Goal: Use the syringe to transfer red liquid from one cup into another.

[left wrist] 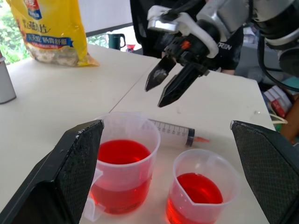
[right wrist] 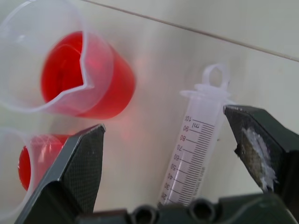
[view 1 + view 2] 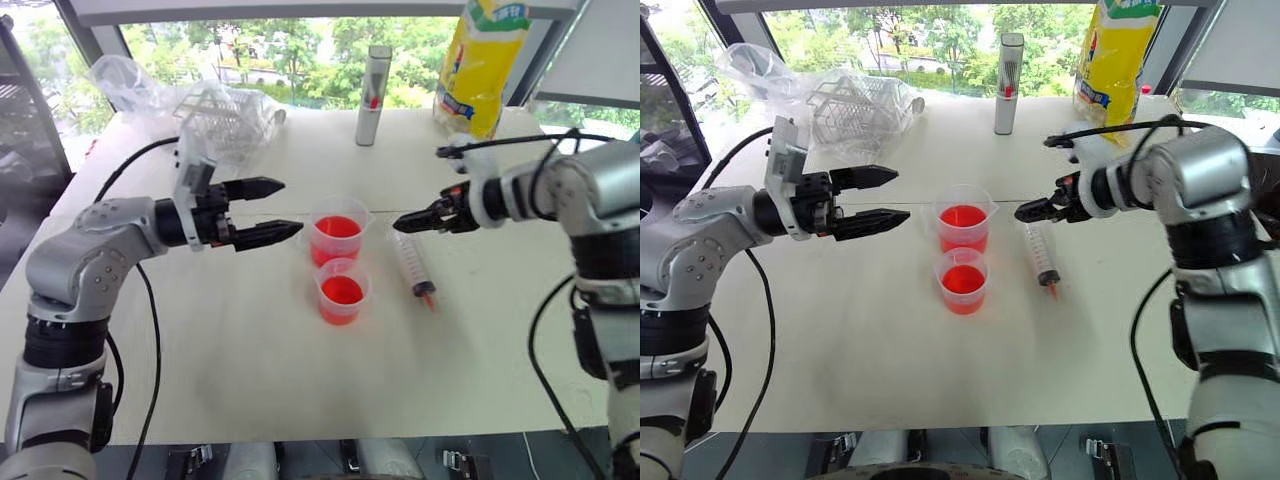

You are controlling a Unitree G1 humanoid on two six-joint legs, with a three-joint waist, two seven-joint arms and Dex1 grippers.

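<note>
Large clear plastic syringe (image 3: pixel 412 264) w/ orange tip lies flat mid white table (image 3: pixel 250 370), beside two clear cups of red liquid (image 3: pixel 337 227); right hand (image 3: pixel 402 224) wide open above it, left hand (image 3: pixel 282 210) wide open, both empty

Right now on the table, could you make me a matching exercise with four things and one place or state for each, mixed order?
Things:
1. syringe
2. yellow bag
3. grey cylinder
4. left tool

Places or states:
A. upright at the far edge, between the clear plastic packaging and the bag
B. open, left of the cups
C. lying flat, right of the cups
D. far right corner

Pairs: 1-C, 2-D, 3-A, 4-B
</note>
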